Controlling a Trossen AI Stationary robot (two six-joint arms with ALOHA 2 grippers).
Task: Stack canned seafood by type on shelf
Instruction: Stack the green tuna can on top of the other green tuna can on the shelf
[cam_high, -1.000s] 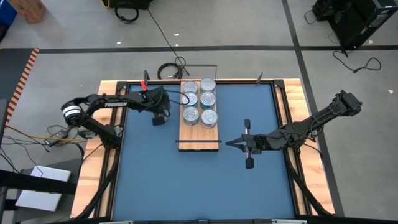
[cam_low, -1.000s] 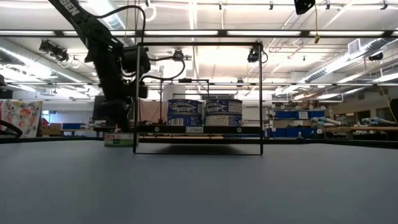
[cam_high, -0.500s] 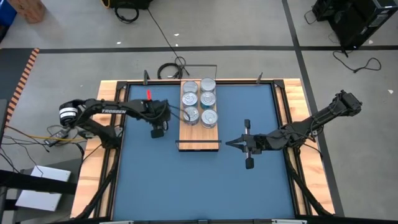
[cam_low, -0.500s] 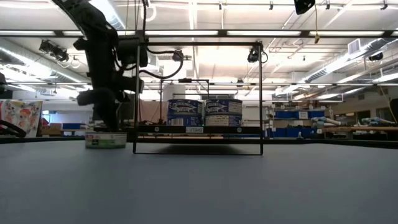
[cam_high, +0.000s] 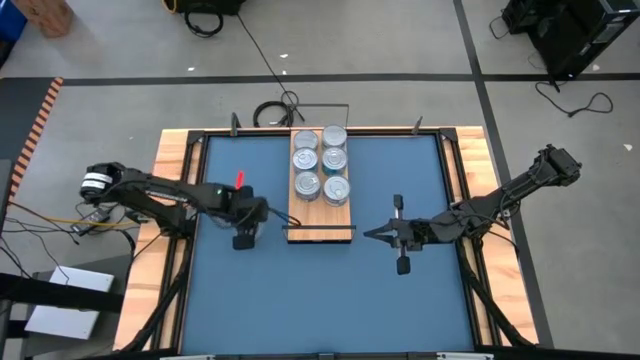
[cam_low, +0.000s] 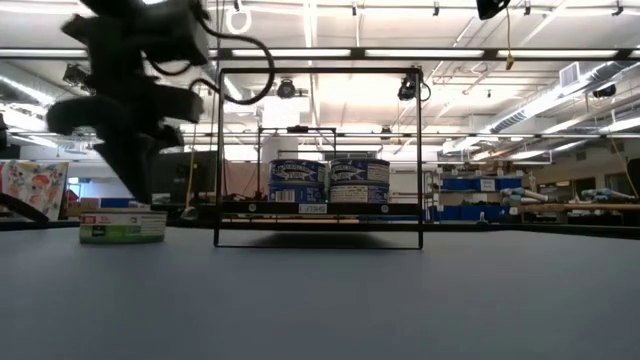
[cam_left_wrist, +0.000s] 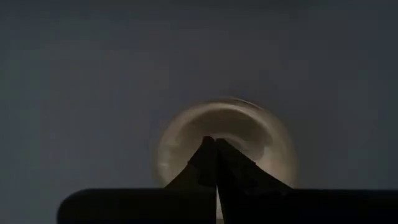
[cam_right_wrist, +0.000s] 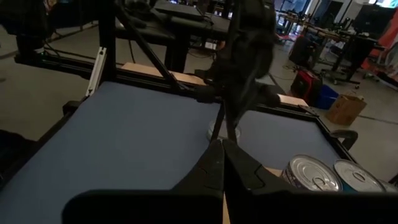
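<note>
Tins on shelf: I count six canned seafood tins on the shelf, in two columns of three; silver tops face up. In the low view two of them show blue-and-white labels, side by side and upright.

Shelf long axis: I read the light-wood board as running from the far edge of the tabletop toward the near edge. The tins fill its far part; the near part is bare wood. Its black frame stands as an open rectangle at the near end in the low view.

Loose tin: one more tin sits on the blue tabletop left of the shelf, apart from it, upright, with a green-and-white label. In the left wrist view I see its round pale top directly beyond the fingers.

Left gripper: left gripper is over that loose tin, fingers pressed together, tips pointing down at the lid. I cannot tell whether they touch it; it holds nothing I can see. The arm is blurred in the low view.

Right gripper: right gripper is held well above the tabletop just right of the shelf's near end, fingers closed and empty, pointing toward the shelf.

Surroundings: a coiled black cable lies on the floor beyond the tabletop's far edge. A red tag shows by the left arm.
</note>
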